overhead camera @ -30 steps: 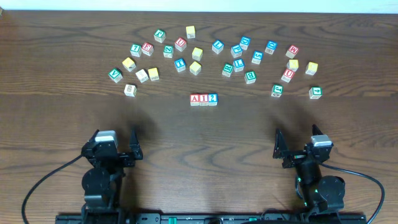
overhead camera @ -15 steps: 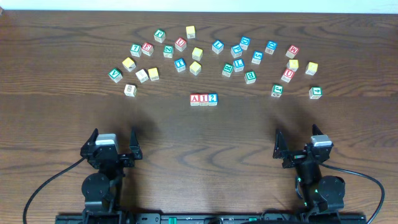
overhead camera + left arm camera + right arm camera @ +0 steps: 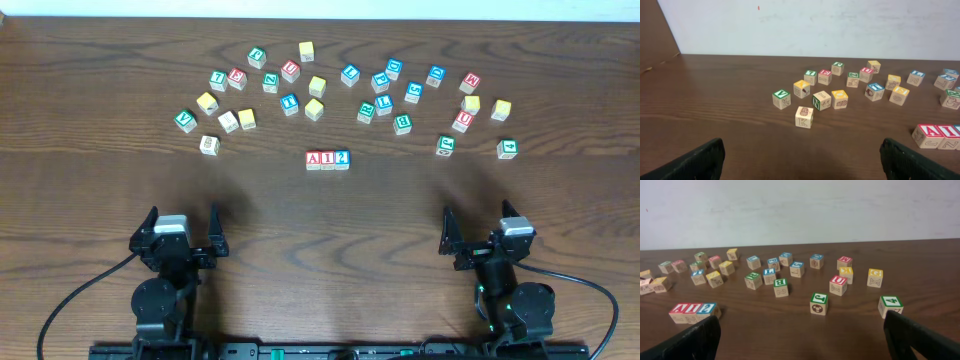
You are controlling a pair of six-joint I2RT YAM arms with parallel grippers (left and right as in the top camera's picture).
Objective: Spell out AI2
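Our left end effector [image 3: 183, 218] and the right end effector [image 3: 478, 222] gape empty. AI2 [image 3: 328, 159] stands spelled on our side of the loose cubes [image 3: 314, 108]; we judge it finished and should stay clear.

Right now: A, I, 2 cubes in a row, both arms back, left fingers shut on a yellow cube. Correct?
No. Left wrist view shows the left fingers open, holding nothing. Row of A cube, I cube, 2 cube is right.

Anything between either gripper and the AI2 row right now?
Nothing visible. Only bare table lies between the left gripper, the right gripper and the AI2 row. The other cubes all sit beyond the row, on its far side.
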